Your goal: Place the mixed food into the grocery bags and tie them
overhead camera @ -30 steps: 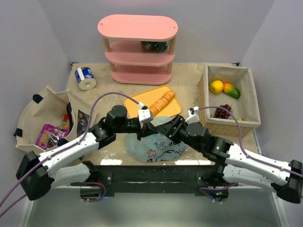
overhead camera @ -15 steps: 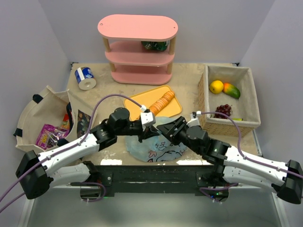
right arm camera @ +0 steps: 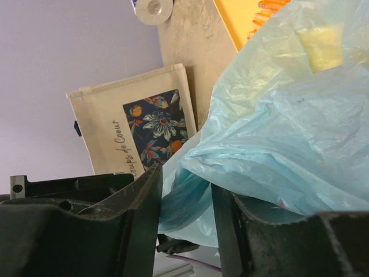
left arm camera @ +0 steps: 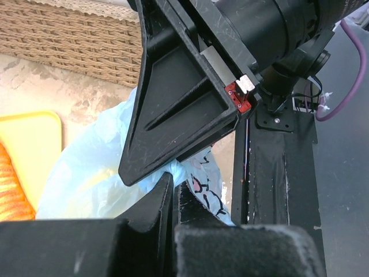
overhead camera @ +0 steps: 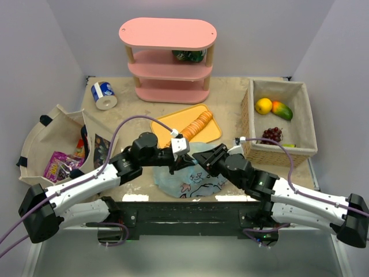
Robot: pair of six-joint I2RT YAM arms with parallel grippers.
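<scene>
Top external view first, Ana: where do we find the grocery bag [overhead camera: 190, 180]?

We find it, Ben, on the near middle of the table [overhead camera: 230, 107]. It is a crinkly light-blue bag with small cartoon prints. It lies just near of the yellow board [overhead camera: 210, 134] that carries the sliced loaf [overhead camera: 198, 126]. Both arms reach over it, and the left gripper [overhead camera: 172, 167] and right gripper [overhead camera: 199, 163] sit close together over its far half.

What do we see of the left gripper's hold?

From the left wrist view, its fingers [left arm camera: 153, 202] are pressed together with a thin strip of blue plastic pinched between them. The right gripper's black finger fills the frame just beyond, and the wicker basket [left arm camera: 69, 40] runs behind.

And the right one?

From the right wrist view, its fingers [right arm camera: 135, 213] are drawn close on a bunched fold of the bag, with plastic filling the gap. A pale yellow shape shows through the bag's wall, and we cannot tell what it is. Beyond lies a canvas tote [right arm camera: 147, 130] with a flower print.

Is any food outside the bag?

Yes. A purple snack packet [overhead camera: 56, 164] lies in the tote on the left. A yellow fruit [overhead camera: 263, 105] and grapes [overhead camera: 272, 135] sit in the basket on the right. A blue-and-white paper roll lies far left, beside the pink shelf [overhead camera: 168, 57].
</scene>
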